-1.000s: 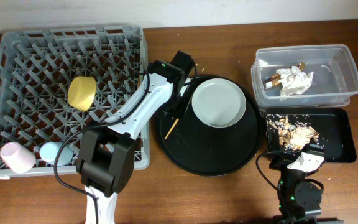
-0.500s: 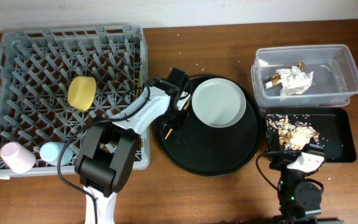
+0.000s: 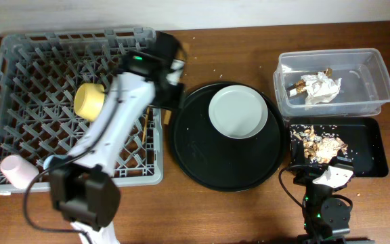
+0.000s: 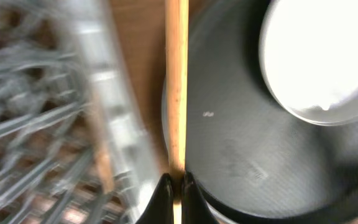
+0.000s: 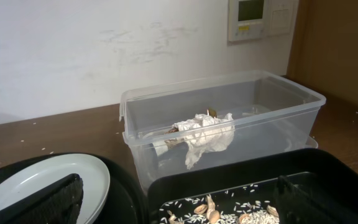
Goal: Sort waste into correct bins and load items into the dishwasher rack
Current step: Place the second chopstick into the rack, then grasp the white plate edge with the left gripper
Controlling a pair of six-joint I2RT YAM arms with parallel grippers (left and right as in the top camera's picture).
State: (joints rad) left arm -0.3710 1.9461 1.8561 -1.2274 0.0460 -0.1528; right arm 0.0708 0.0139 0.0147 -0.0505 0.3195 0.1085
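left claw (image 4: 174, 186) is pinched narrow on the near end of 1 wooden chopstick (image 4: 177, 87). the stick runs straight away from the fingertips, over the strip of brown table (image 4: 145, 37) between the grey dish rack (image 4: 36, 124) and the round black tray (image 4: 241, 155). this view is blurred. from overhead, the left arm reaches across the rack's right rim (image 3: 160, 135), hiding most of the held stick. a 2nd thin wooden stick (image 3: 145, 129) lies inside the rack, just beside that rim. the rack also holds a yellow bowl (image 3: 89, 101), a pink cup (image 3: 13, 171) and a light-blue cup (image 3: 51, 163) partly under the arm. a pale plate (image 3: 238, 113) sits on the round tray, to the right of the claw. right claw (image 5: 176, 205) is spread wide and empty, at the near edge of the rectangular black tray (image 3: 371, 152) of food scraps (image 3: 320, 144). behind it, the clear tub (image 3: 371, 74) holds a crumpled napkin (image 3: 322, 88) and a wrapper (image 3: 298, 86).
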